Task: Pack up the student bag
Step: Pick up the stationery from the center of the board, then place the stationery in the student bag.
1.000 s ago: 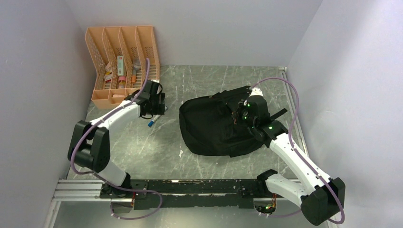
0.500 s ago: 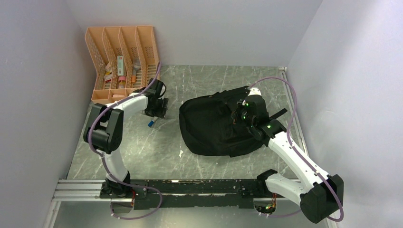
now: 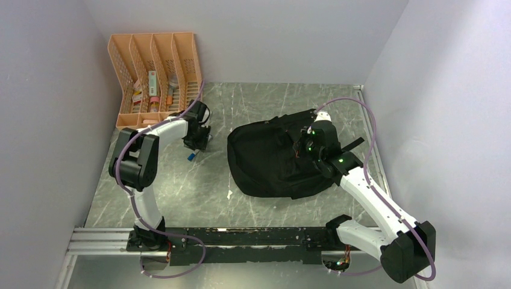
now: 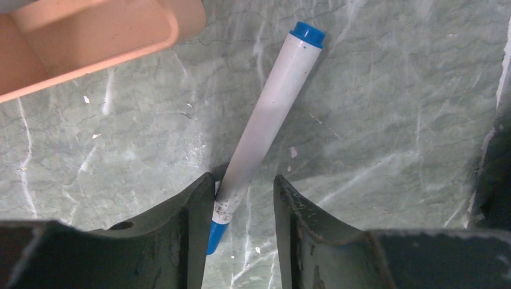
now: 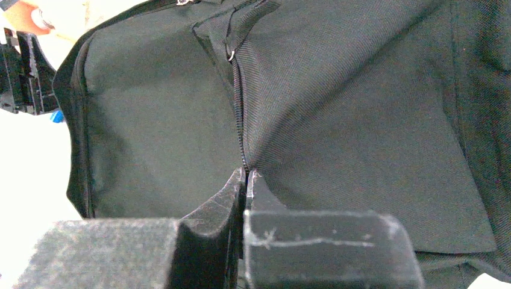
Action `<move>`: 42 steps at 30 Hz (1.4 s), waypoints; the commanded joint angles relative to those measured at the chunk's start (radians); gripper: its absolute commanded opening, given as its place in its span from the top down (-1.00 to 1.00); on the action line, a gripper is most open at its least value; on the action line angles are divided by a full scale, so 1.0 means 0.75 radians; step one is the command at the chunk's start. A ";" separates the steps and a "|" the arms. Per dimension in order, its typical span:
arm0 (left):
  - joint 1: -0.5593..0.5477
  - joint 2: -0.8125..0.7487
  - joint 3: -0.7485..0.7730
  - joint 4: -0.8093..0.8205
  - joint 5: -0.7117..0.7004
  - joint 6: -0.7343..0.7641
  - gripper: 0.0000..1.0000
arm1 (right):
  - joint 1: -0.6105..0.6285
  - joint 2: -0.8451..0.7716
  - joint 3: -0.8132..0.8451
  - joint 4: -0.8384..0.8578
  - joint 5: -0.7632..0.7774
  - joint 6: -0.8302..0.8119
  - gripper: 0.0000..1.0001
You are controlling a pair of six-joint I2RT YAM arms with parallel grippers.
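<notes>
Marker pickup is in hand: the left pincer (image 4: 238, 198) straddles the blue-capped marker (image 4: 268, 114) on the surface (image 3: 181, 186), jaws half-parted, gripping nothing, so it likely must squeeze, lift and carry it to the student bag (image 3: 271, 159) lying right of centre, whose zipper seam the right pincer (image 5: 246, 180) pinches tight.

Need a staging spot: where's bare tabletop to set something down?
Free: the table between black backpack, left arm and front rail; also the far strip behind the backpack. Crowded: left gripper and blue-capped marker by the orange organiser.

The marker's (image 4: 268, 114) lower tip is partly hidden behind the left gripper (image 4: 243, 186).
</notes>
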 commanded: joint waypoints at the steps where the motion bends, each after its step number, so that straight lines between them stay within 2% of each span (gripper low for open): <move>1: 0.010 0.034 0.051 -0.040 0.055 0.024 0.15 | 0.004 -0.026 -0.021 0.020 0.003 0.003 1.00; 6: 0.010 0.039 0.060 -0.057 0.047 0.025 0.52 | 0.004 -0.031 -0.024 0.019 -0.001 0.007 1.00; 11: 0.008 -0.044 0.021 -0.026 0.049 0.007 0.89 | 0.005 -0.035 -0.017 0.012 -0.002 0.003 1.00; 14: 0.008 -0.149 -0.045 0.018 0.100 -0.023 0.90 | 0.004 -0.035 -0.012 0.005 0.000 -0.002 1.00; 18: 0.006 -0.354 -0.135 0.100 0.264 -0.065 0.90 | 0.004 -0.039 -0.009 -0.007 0.024 -0.014 1.00; 23: -0.049 -0.691 -0.254 0.291 0.447 -0.132 0.90 | 0.001 -0.027 0.030 -0.044 0.089 -0.076 1.00; 27: -0.086 -0.829 -0.275 0.415 0.575 -0.223 0.90 | -0.001 -0.022 0.070 -0.078 0.109 -0.136 1.00; 34: -0.260 -0.834 -0.236 0.513 0.592 -0.338 0.90 | -0.009 -0.074 0.060 -0.046 0.113 -0.155 1.00; 42: -0.595 -0.606 -0.207 0.670 0.616 -0.477 0.90 | -0.009 -0.054 0.108 -0.069 0.156 -0.131 1.00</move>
